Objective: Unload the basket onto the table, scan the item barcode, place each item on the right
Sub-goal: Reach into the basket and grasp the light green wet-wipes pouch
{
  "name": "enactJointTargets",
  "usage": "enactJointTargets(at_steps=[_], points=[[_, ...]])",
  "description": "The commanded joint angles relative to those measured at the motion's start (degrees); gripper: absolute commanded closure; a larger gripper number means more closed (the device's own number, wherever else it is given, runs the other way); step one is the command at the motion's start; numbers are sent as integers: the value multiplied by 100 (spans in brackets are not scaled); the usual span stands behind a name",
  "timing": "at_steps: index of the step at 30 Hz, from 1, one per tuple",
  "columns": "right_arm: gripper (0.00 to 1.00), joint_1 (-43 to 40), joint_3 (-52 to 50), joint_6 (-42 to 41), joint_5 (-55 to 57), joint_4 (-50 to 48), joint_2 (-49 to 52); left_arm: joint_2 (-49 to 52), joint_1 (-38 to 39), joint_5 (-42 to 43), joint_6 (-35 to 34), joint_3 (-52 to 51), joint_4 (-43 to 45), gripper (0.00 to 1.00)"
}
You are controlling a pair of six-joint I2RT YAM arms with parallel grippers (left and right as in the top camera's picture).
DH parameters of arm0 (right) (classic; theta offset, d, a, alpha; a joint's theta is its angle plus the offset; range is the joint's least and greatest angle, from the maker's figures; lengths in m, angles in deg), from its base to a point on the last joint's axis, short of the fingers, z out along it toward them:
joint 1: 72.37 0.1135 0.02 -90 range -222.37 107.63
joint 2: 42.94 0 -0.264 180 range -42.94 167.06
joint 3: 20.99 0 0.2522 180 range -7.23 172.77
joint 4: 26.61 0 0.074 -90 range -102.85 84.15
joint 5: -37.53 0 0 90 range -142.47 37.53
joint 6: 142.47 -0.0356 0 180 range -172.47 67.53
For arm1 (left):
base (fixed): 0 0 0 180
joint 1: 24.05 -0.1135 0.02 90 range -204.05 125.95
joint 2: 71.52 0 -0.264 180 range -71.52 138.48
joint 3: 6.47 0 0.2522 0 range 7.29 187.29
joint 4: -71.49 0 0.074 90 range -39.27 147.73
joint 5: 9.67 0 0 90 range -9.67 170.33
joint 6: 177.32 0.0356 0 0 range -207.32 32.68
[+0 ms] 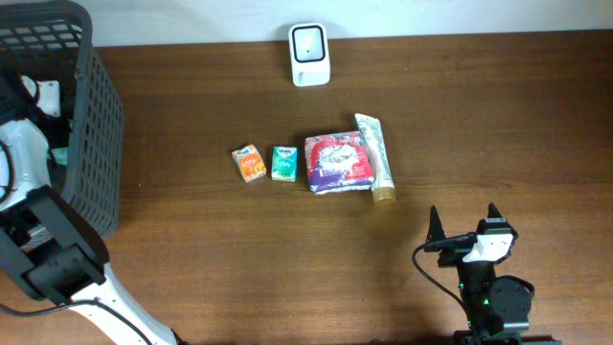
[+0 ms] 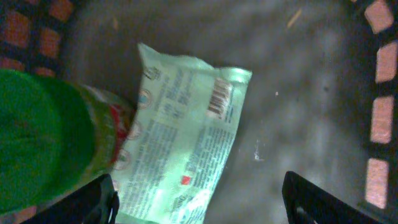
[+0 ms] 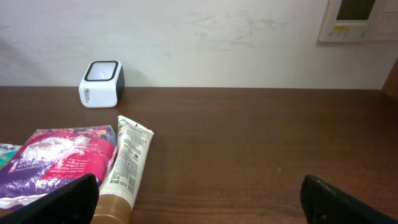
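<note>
1. Left wrist view looks down on the pale green packet (image 2: 180,143), which lies flat on the basket (image 2: 379,124) floor. Its barcode (image 2: 219,98) faces up, so it likely needs flipping before scanning.
2. A green-capped bottle (image 2: 37,137) sits against the packet's left edge and may crowd one finger.
3. The left tool (image 2: 208,202) hangs above the packet, jaws wide and empty, spread to straddle it.
4. The scanner (image 1: 309,55) stands at the worktop's (image 1: 192,268) far edge, well apart from the basket.
5. The right tool (image 1: 463,222) rests wide and empty near the tube (image 1: 375,158).
</note>
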Motion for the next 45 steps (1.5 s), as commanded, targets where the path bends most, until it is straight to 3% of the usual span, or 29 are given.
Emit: enactJointTargets(at_steps=[1,5,8,11,13,15,20,25,29,32,33,34,39,45], points=[[1,-37,-42,-9,48,20,-44,-20,28,105,323,-369,317,22],[1,-37,-42,-9,48,20,-44,278,28,76,365,-413,396,22],[1,-37,-42,-9,48,22,-44,450,28,-518,361,-413,446,48],[1,-37,-42,-9,48,22,-44,579,24,-555,361,-413,354,54],[1,-37,-42,-9,48,20,-44,586,24,-553,356,-413,350,71],[1,-37,-42,-9,48,22,-44,586,24,-553,356,-411,221,100],[1,-37,-42,-9,48,20,-44,337,24,-522,-573,-229,-203,100],[1,-37,-42,-9,48,20,-44,-616,24,195,-616,-210,-343,100],[1,-37,-42,-9,48,20,-44,-1445,22,756,-1185,-210,-251,100],[1,-37,-42,-9,48,22,-44,-1915,28,997,-1209,-210,-256,100],[1,-37,-42,-9,48,22,-44,-1921,28,999,-1209,-216,-313,96],[1,-37,-42,-9,48,22,-44,-1888,28,999,-1204,-282,-337,65],[1,-37,-42,-9,48,20,-44,-1119,2,457,-1104,-444,-271,31],[1,-37,-42,-9,48,22,-44,-229,-286,450,-1128,-444,-190,29]])
